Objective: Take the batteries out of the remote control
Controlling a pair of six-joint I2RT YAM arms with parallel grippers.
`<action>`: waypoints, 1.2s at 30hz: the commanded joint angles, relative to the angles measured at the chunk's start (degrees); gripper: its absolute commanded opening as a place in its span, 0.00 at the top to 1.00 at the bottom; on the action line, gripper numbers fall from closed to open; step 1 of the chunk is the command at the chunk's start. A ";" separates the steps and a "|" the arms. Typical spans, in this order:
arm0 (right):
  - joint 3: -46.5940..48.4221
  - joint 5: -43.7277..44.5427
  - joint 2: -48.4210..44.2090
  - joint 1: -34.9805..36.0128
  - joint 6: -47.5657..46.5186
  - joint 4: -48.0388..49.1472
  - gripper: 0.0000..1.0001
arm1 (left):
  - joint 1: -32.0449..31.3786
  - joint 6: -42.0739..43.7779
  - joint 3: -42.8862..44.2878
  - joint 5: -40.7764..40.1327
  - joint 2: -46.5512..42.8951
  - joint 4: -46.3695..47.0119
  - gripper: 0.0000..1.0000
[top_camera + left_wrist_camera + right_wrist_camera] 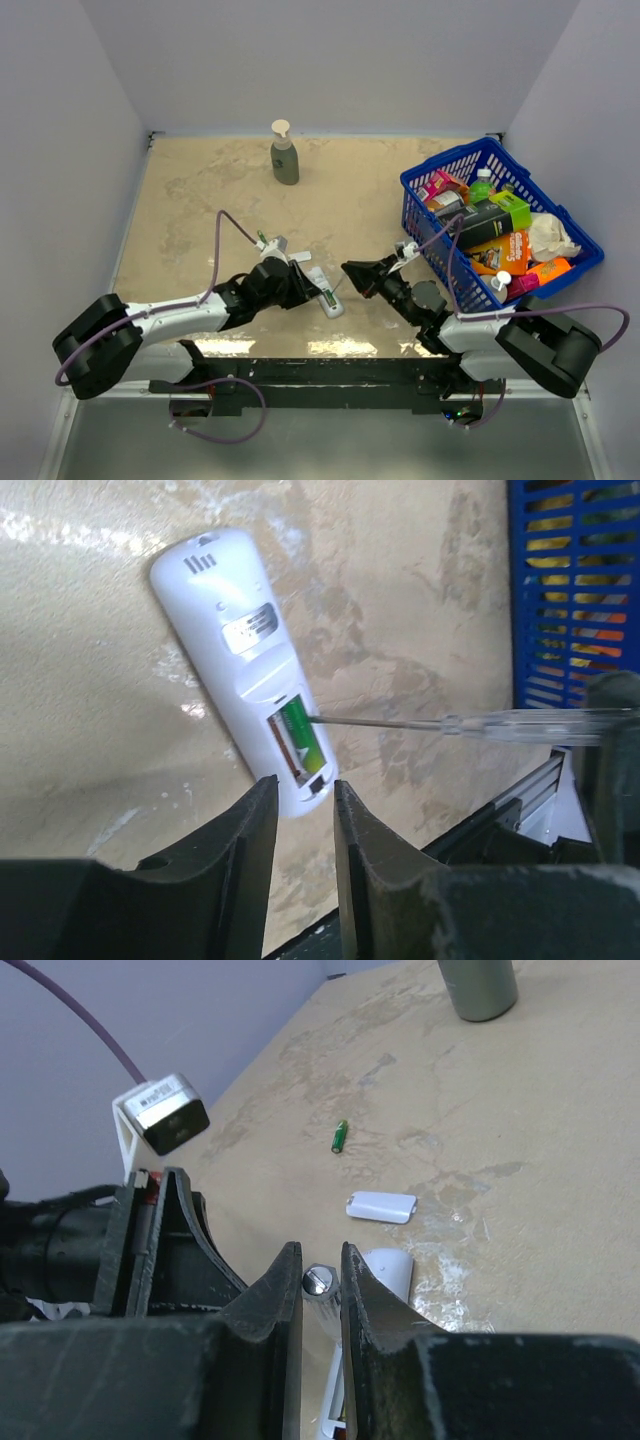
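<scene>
The white remote control point(235, 640) lies back-up on the table with its battery recess uncovered, and one green battery point(300, 735) sits in it. My left gripper point(305, 785) is open over the remote's near end, its narrow gap empty. My right gripper point(320, 1260) is shut on a clear-handled screwdriver point(540, 723). The thin shaft of that tool reaches across to the edge of the recess beside the battery. Another green battery point(340, 1136) lies loose on the table farther off. In the top view both grippers meet at the remote control point(326, 292).
The small white battery cover point(382, 1206) lies flat just beyond the remote. A blue basket point(420, 195) full of packets stands at the right, close to the right arm. A grey soap dispenser point(285, 160) stands at the back.
</scene>
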 commanded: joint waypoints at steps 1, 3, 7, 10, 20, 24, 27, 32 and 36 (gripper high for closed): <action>-4.81 -3.32 1.66 1.12 10.52 -11.67 1.00 | 0.11 0.82 -1.36 2.29 2.84 5.03 0.67; -5.25 -2.88 1.65 0.95 12.45 -11.24 1.00 | 0.11 0.90 -1.36 2.64 4.68 5.74 0.67; -4.82 -3.14 2.35 0.16 14.74 -12.73 1.00 | 0.03 0.99 -1.10 3.52 7.32 7.32 0.67; -5.16 -3.76 3.85 -0.80 16.68 -11.85 1.00 | 0.11 1.43 -0.57 3.79 9.26 7.76 0.67; -7.54 -5.60 6.66 -2.21 17.38 -5.17 1.00 | 0.11 2.05 1.10 4.23 15.15 9.78 0.71; -7.27 -7.17 8.15 -3.44 18.70 -4.47 1.00 | 0.11 1.96 1.27 4.31 15.50 9.17 0.76; -7.19 -9.81 10.96 -5.37 20.19 -1.59 1.00 | 0.11 2.13 1.27 3.88 15.06 8.20 0.82; -6.57 -14.04 19.48 -8.19 21.69 3.96 1.00 | 0.20 2.31 1.18 3.00 14.27 6.97 0.93; -7.97 -16.49 30.10 -9.42 22.92 20.42 1.00 | 0.20 2.22 1.27 2.47 13.83 6.45 0.98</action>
